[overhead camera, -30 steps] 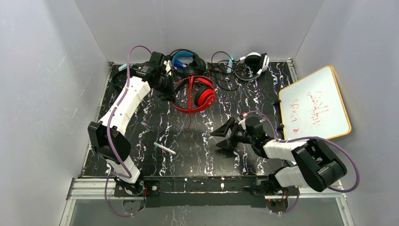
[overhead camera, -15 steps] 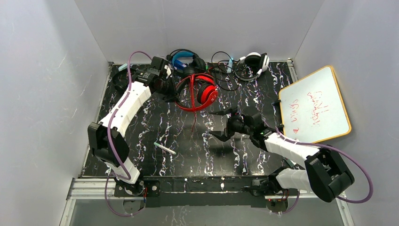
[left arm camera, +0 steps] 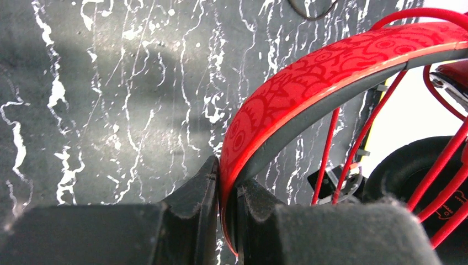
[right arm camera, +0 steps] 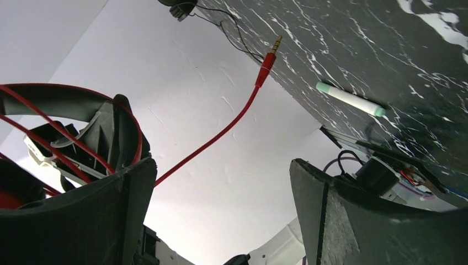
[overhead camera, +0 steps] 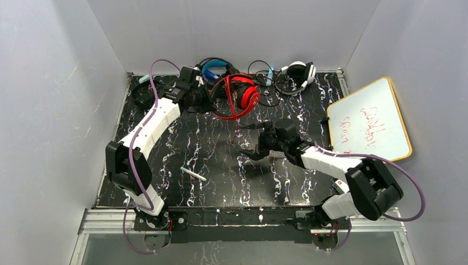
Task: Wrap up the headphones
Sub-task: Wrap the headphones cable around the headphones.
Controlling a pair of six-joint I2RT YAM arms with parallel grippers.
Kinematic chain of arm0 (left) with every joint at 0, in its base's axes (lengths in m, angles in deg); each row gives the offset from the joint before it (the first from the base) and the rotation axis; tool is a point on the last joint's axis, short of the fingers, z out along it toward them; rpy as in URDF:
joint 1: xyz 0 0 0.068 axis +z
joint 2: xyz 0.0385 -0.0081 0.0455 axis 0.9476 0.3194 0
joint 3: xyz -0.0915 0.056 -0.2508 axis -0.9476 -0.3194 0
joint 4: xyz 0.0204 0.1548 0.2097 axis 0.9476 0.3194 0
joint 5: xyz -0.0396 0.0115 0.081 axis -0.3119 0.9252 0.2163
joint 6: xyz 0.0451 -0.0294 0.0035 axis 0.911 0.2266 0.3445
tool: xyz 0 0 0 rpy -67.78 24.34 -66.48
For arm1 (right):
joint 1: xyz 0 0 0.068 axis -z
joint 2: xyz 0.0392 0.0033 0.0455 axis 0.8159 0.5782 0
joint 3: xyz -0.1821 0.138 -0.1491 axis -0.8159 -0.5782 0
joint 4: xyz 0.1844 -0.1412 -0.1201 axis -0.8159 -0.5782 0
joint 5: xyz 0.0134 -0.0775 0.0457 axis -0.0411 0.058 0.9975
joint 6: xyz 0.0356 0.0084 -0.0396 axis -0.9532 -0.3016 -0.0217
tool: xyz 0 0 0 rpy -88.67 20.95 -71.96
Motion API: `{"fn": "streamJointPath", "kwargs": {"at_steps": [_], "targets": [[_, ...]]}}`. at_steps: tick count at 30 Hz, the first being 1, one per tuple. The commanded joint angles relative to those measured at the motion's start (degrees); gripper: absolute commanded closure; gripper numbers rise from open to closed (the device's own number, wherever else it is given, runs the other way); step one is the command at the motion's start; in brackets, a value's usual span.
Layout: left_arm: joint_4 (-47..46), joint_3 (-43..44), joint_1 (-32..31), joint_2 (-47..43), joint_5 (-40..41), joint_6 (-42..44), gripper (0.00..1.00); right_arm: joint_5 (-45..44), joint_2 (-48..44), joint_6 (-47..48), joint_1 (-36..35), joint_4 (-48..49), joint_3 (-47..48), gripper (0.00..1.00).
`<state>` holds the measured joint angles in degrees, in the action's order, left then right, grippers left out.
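1. One pair, the red headphones [overhead camera: 238, 95], is held up at the rear middle of the black marbled table [overhead camera: 182, 149], with its patterned headband clamped tight between the left jaws.
2. From the left wrist, that headband [left arm camera: 331, 72] rises out from between the two pads, and thin red cable strands cross beside a dark ear cup [left arm camera: 408, 165].
3. A red cable [right arm camera: 221, 130] hangs loose from the headphones and ends in a gold-tipped plug [right arm camera: 267, 57].
4. The right jaws stand wide apart and hold nothing, just right of the dangling plug.
5. At the back lie a blue-banded pair [overhead camera: 214, 67] and a white-and-black pair [overhead camera: 299, 72].
6. A green-tipped marker [overhead camera: 193, 174] lies nearer the front, and a whiteboard [overhead camera: 368, 122] sits at the right.
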<state>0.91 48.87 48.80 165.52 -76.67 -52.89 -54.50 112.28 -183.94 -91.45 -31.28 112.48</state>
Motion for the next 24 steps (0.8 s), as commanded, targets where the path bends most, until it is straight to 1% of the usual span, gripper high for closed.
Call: {"fn": "streamJointPath", "kwargs": {"at_steps": [1, 5, 11, 15, 18, 21, 23, 24], "targets": [[-6.9, 1.4, -0.8, -0.1, -0.8, -3.5, 1.0, -1.4, 2.8, -16.0, -0.1, 6.5, 2.3, 0.01], [-9.1, 1.5, -1.1, 0.5, -0.1, -4.0, 1.0, -4.1, 4.5, -19.5, -0.1, 10.0, 2.0, 0.02], [-10.7, 1.7, -1.2, 2.2, -0.8, -4.8, 1.0, -3.6, 8.5, -20.5, -0.1, 11.2, 4.9, 0.02], [-11.8, 1.7, -1.4, 2.1, -1.1, -5.4, 1.0, -4.5, 10.9, -22.5, -0.1, 14.7, 4.5, 0.02], [-12.3, 1.6, -1.5, 1.8, -1.1, -5.7, 1.0, -5.3, 12.5, -22.9, -0.1, 16.7, 5.0, 0.08], [-12.5, 1.4, -1.5, 1.9, -1.3, -5.8, 1.0, -5.3, 13.5, -22.9, -0.1, 16.7, 6.1, 0.09], [-12.6, 1.2, -1.5, 1.8, -1.6, -6.0, 1.0, -5.5, 13.8, -22.4, -0.1, 15.0, 6.8, 0.09], [-12.7, 1.1, -1.5, 1.8, -1.7, -6.1, 1.0, -5.7, 13.9, -22.1, -0.1, 14.5, 7.1, 0.15]]}}
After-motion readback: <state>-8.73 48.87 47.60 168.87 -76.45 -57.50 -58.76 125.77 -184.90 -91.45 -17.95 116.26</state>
